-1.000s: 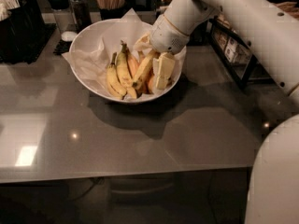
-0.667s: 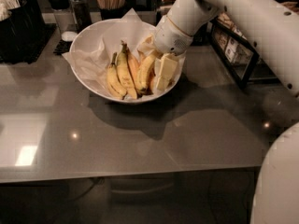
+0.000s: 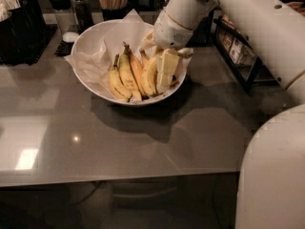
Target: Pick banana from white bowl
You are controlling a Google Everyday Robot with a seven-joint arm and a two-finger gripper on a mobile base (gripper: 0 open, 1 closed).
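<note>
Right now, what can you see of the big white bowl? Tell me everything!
The white bowl is big, round, wide and shallow, and looks smooth. It stands upright on the grey table. A crinkled white paper liner lies inside and pokes over the rim. Yellow bananas rest on the paper, right of the middle. The robot's claw reaches down into the bowl's right side, by the bananas.
</note>
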